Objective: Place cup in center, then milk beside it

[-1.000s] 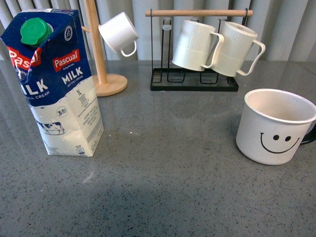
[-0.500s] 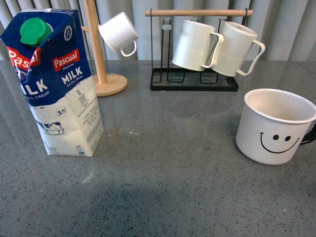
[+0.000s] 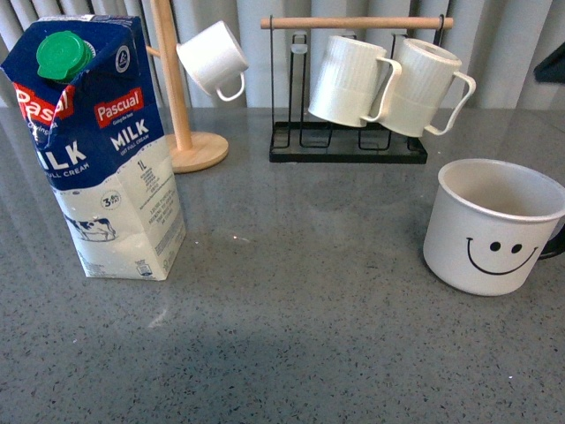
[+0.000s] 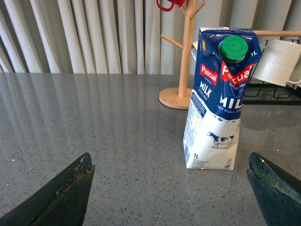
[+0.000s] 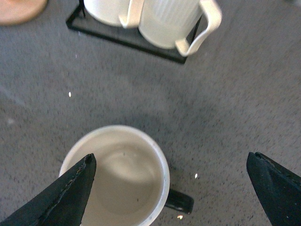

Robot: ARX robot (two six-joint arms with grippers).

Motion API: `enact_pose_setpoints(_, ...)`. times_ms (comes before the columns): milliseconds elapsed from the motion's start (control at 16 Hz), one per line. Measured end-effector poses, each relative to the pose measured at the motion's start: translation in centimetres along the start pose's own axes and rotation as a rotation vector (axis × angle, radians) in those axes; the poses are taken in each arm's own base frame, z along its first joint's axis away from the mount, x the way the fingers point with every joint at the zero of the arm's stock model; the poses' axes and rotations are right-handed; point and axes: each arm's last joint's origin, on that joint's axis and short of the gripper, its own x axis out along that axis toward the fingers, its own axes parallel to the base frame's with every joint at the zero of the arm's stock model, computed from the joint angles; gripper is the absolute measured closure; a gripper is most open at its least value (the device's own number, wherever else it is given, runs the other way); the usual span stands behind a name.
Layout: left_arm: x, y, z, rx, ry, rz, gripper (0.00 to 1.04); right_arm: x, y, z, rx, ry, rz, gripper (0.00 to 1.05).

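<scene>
- Standing upright at the right side of the bench point(image 3: 291, 353), the cup point(image 3: 490, 225) shows its smiley to the front, and its handle point(image 5: 178, 200) points right. The centre is not yet occupied.
- Above it, the right end effector point(image 5: 169, 157) hovers with jaws spread wide and grips nothing. The cup sits off toward one finger, so a straight descent could strike the rim and tip or shove it.
- Closing across the projecting handle could twist the cup.
- At the left, well apart from the cup, the milk point(image 3: 97, 150) stands upright. Being tall and narrow, it could topple under a high or glancing push.
- Facing the milk from a distance, the left end effector point(image 4: 169, 160) is open and empty.
- A transfer swung too far back could knock the rack point(image 3: 349, 150).
- Count: one cup; one milk; two ribbed mugs point(image 3: 353, 79) on one rack; two small cups point(image 3: 212, 57) on one tree point(image 3: 172, 88); two end effectors.
</scene>
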Motion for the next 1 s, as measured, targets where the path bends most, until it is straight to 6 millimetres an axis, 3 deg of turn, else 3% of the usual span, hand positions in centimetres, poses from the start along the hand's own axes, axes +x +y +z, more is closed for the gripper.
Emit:
enact_pose_setpoints(312,0.0,0.0,0.0,0.000,0.000,0.000,0.07,4.0,-0.5,-2.0,-0.062,0.246,0.042,0.07)
enact_pose_setpoints(688,0.0,0.0,0.0,0.000,0.000,0.000,0.07,6.5,-0.3,-2.3,-0.068,0.308,0.070,0.10)
enact_pose_setpoints(1000,0.0,0.0,0.0,0.000,0.000,0.000,0.07,6.5,-0.2,-2.3,-0.073,0.311,0.074,0.63)
